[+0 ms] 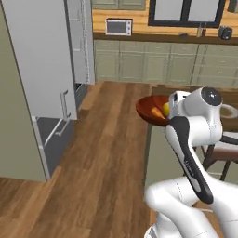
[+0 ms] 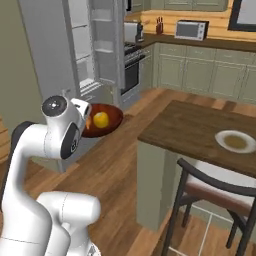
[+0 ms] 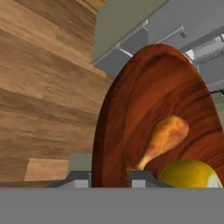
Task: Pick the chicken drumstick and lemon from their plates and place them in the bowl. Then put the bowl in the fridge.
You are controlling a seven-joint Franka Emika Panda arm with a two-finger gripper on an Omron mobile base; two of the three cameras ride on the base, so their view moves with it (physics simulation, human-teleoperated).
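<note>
The arm rises from the base, bends at the elbow and reaches forward, its wrist level with the table (image 2: 200, 127) edge and off it, above the wood floor (image 1: 107, 153); the end effector (image 3: 109, 177) is clamped on the near rim of the bowl (image 3: 144, 105), one finger (image 3: 78, 179) outside the wall and the other inside, so the bowl is carried in the air; in both base views the white wrist covers the grip itself and the bowl's near part.

In the hand view the drumstick (image 3: 164, 138) lies inside the bowl, thick end toward 1 o'clock, thin end toward the fingers; the lemon (image 3: 190, 174) sits at 4 o'clock from it, cut off by the bottom edge; in the left base view the lemon (image 1: 166, 109) is only a sliver beside the wrist, and whether the two touch is hard to tell.

The fridge (image 2: 85, 55) stands open at 11 o'clock from the bowl in the right base view, well apart; one plate (image 2: 236, 141) rests on the table at 3 o'clock, and its contents are hard to make out.
</note>
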